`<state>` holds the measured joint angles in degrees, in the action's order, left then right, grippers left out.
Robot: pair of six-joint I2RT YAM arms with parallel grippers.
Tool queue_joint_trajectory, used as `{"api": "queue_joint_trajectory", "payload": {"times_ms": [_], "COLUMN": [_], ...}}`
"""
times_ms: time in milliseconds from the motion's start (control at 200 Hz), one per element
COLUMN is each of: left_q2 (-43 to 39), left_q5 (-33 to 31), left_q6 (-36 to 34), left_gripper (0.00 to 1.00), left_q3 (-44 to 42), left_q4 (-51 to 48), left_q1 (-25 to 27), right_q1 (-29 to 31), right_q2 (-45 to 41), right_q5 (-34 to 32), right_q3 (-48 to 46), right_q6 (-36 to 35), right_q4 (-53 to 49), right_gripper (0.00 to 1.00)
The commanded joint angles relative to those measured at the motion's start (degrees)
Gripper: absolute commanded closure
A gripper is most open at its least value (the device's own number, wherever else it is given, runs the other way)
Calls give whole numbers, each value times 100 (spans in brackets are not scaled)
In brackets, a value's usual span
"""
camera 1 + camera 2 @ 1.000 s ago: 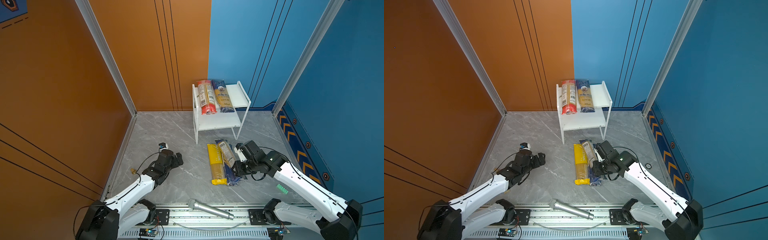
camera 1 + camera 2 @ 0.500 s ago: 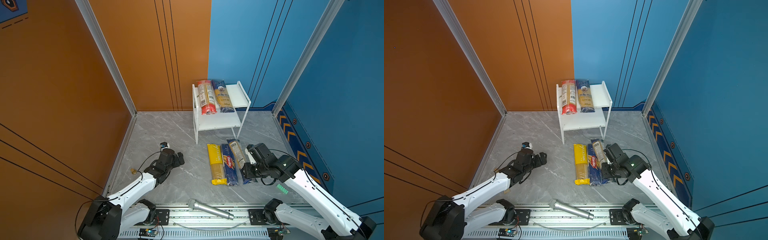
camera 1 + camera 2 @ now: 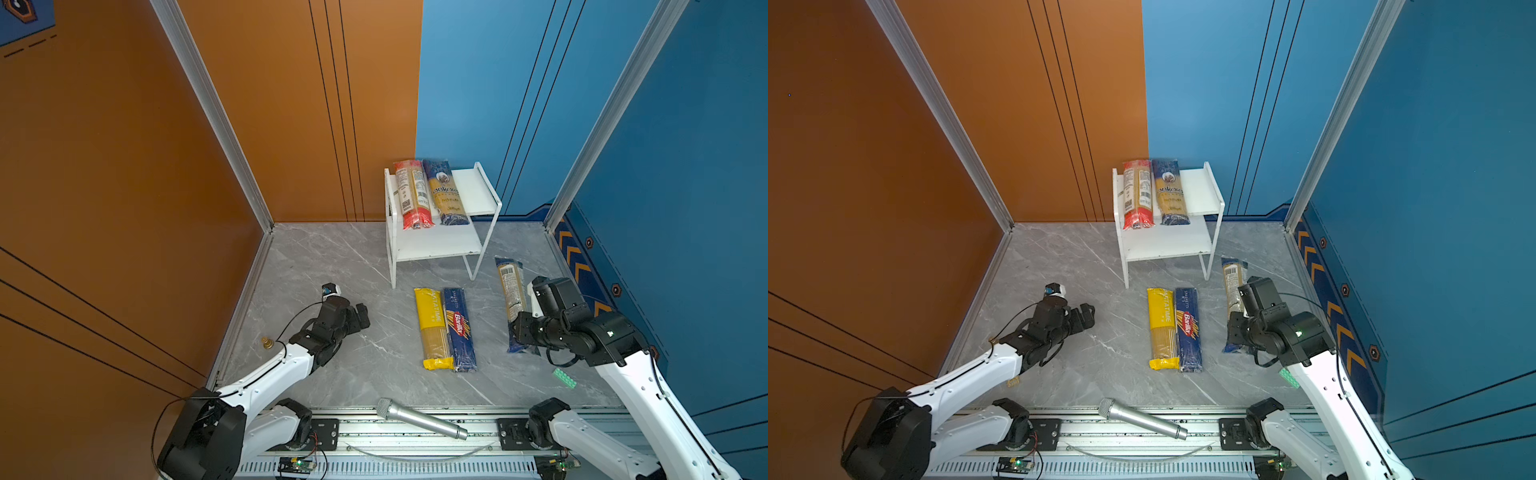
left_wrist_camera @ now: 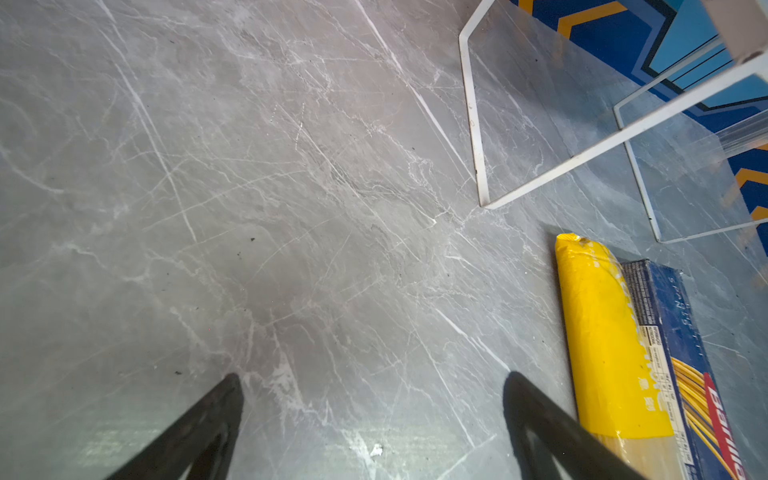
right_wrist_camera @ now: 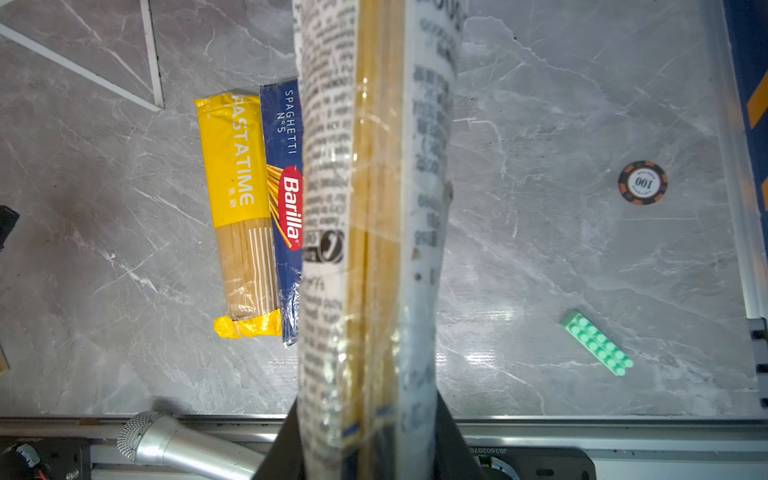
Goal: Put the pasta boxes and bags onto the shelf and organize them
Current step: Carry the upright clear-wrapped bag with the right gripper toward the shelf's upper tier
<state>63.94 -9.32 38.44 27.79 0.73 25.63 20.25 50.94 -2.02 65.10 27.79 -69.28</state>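
We see the grey marbled counter (image 3: 332,257) carrying the white two-tier metal-framed shelf (image 3: 478,193) at its far side. The shelf's top board holds a red-ended clear spaghetti bag (image 3: 411,195) and a yellow-and-navy "ankara" bag (image 3: 446,195) side by side. What shows of the lower board is bare. A yellow spaghetti bag (image 3: 432,324) and a blue Barilla box (image 3: 459,328) lie touching on the counter. The right fingers (image 5: 451,444) clamp a navy-ended clear spaghetti bag (image 3: 510,286), its long axis pointing towards the shelf, ahead and leftward. The right arm is nearer. The left fingers (image 4: 216,403) gape wide, empty.
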Motion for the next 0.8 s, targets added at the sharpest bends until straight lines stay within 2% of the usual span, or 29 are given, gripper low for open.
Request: {"api": "queue_joint_trajectory", "payload": {"times_ms": [0, 526, 796], "left_q2": [22, 4, 31], "left_q5": [126, 166, 192], "left_q6": [-99, -103, -104], "left_gripper": [2, 2, 2], "left_q3": [138, 95, 127], "left_q4": [100, 120, 138], "left_q1": [56, 56, 53], "right_q1": [-288, -1787, -2276], "right_q2": [-92, 393, 1003], "right_q5": [-222, 226, 440], "right_q3": [410, 1460, 2465], "right_q6": [-315, -1223, -1611], "right_q4": [283, 300, 327], "right_gripper": [100, 100, 100]}}
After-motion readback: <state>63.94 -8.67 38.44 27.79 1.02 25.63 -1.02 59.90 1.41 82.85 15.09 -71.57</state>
